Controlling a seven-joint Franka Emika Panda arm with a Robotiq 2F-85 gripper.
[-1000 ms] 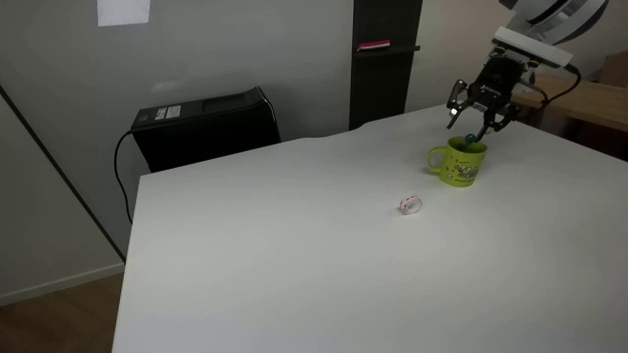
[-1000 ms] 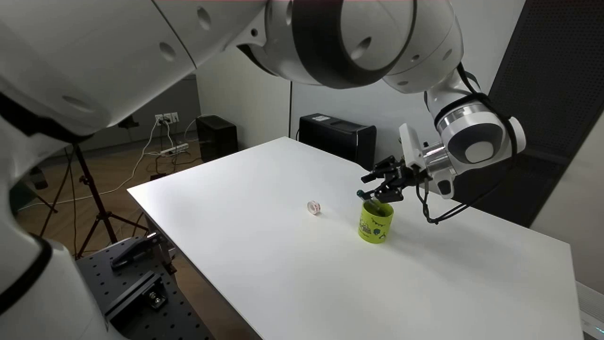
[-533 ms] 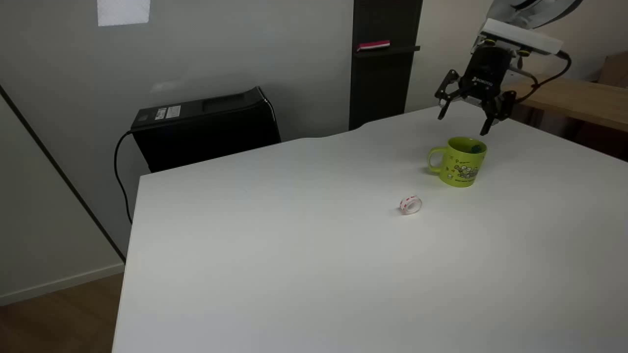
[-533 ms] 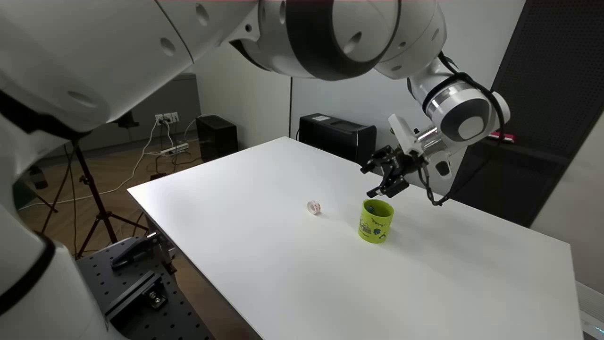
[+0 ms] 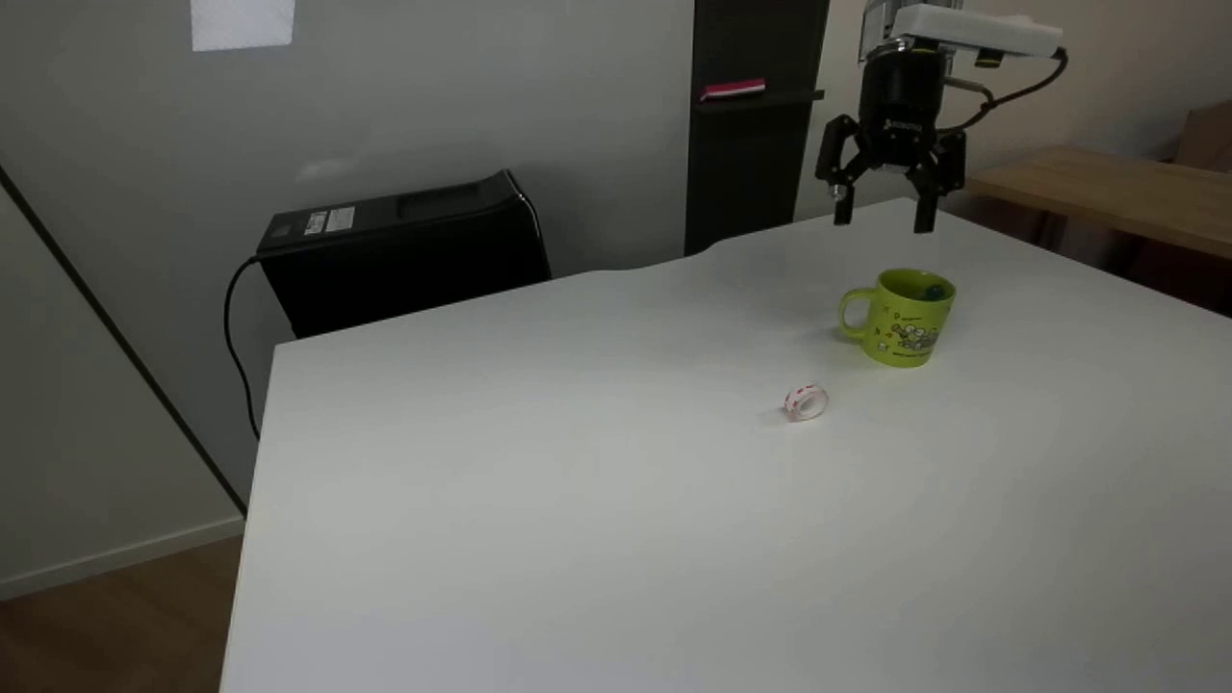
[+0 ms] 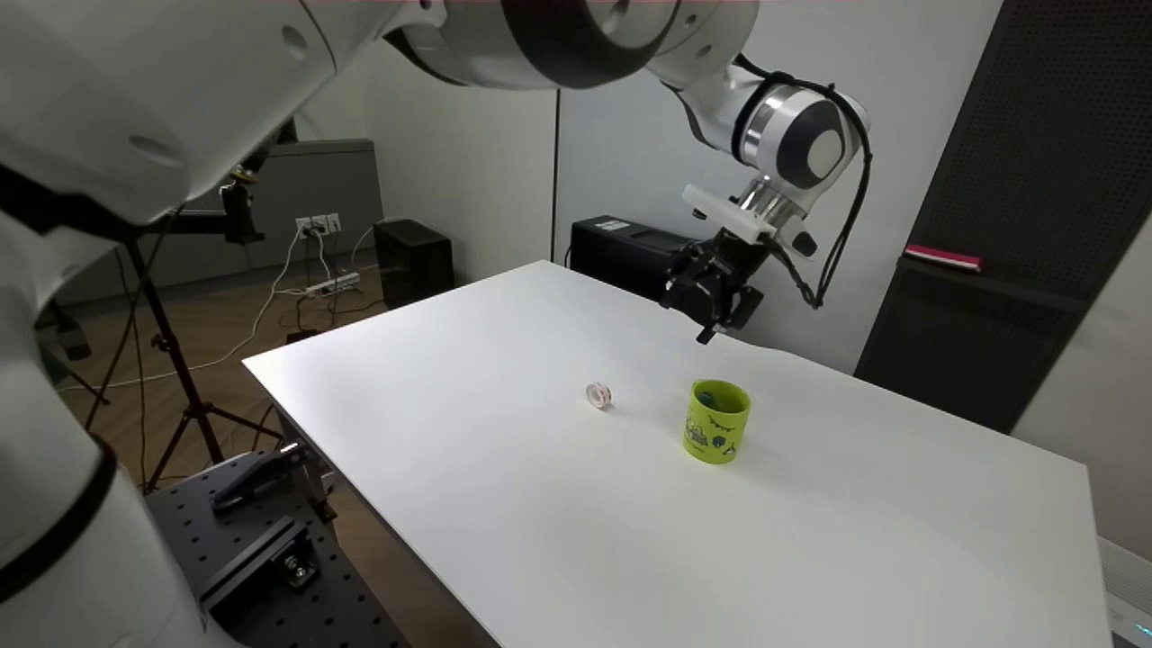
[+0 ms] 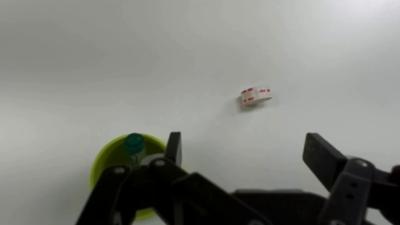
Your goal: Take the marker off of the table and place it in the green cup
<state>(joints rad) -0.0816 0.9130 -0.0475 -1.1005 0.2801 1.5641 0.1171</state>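
The marker [image 7: 134,143] stands leaning inside the green cup [image 5: 895,327], with its teal end up. Its teal end also shows inside the rim in both exterior views [image 5: 934,292] [image 6: 707,399]; its lower part is hidden by the cup and, in the wrist view, by a finger. The lime-green cup [image 6: 711,432] stands upright on the white table [image 5: 529,500]. My gripper [image 5: 884,225] is open and empty, pointing down above and apart from the cup. In the wrist view the fingers [image 7: 243,136] are wide apart, the left one overlapping the cup's edge.
A small white-and-red tape roll [image 5: 806,402] lies on the table near the cup; it also shows in the wrist view [image 7: 256,94]. A black box-shaped device [image 5: 404,241] stands behind the table edge. A light brown wooden table [image 5: 1107,192] is beyond.
The marker's teal end, earlier above the rim by a fingertip, has dropped lower into the cup. My gripper has risen away from the cup and turned to be less tilted.
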